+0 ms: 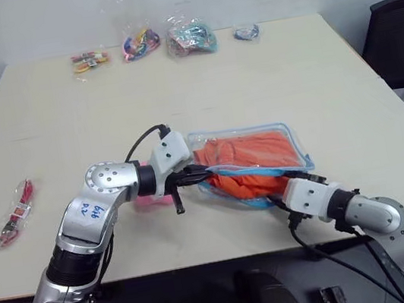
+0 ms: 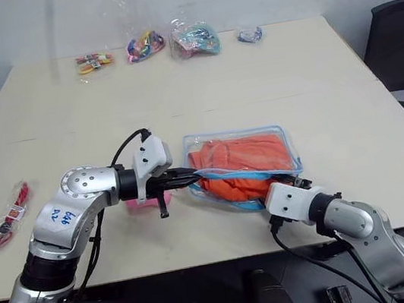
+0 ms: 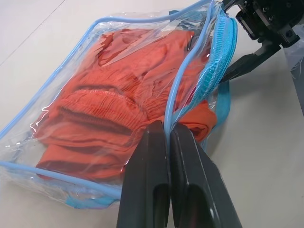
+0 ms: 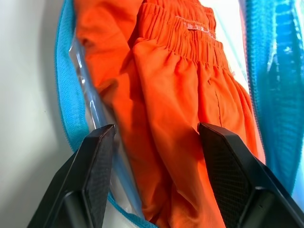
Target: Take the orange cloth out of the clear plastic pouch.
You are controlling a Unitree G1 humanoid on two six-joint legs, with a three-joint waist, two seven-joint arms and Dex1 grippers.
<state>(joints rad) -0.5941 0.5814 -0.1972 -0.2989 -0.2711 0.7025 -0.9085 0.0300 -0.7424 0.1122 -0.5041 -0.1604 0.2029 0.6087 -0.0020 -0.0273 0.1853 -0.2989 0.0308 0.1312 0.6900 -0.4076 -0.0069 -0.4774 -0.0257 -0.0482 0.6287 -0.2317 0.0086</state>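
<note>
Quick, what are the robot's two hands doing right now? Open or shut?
Left gripper: shut, pinching the blue edge of the clear plastic pouch.
Right gripper: open, jaws either side of the orange cloth, not gripping it.

Even, bright indoor light falls from above; the table (image 1: 251, 74) is evenly lit with soft, faint shadows under the arms. The clear plastic pouch (image 3: 57, 137) carries small white glare streaks. Close-up wrist views blur slightly at nearest fingers (image 4: 90, 185).
</note>
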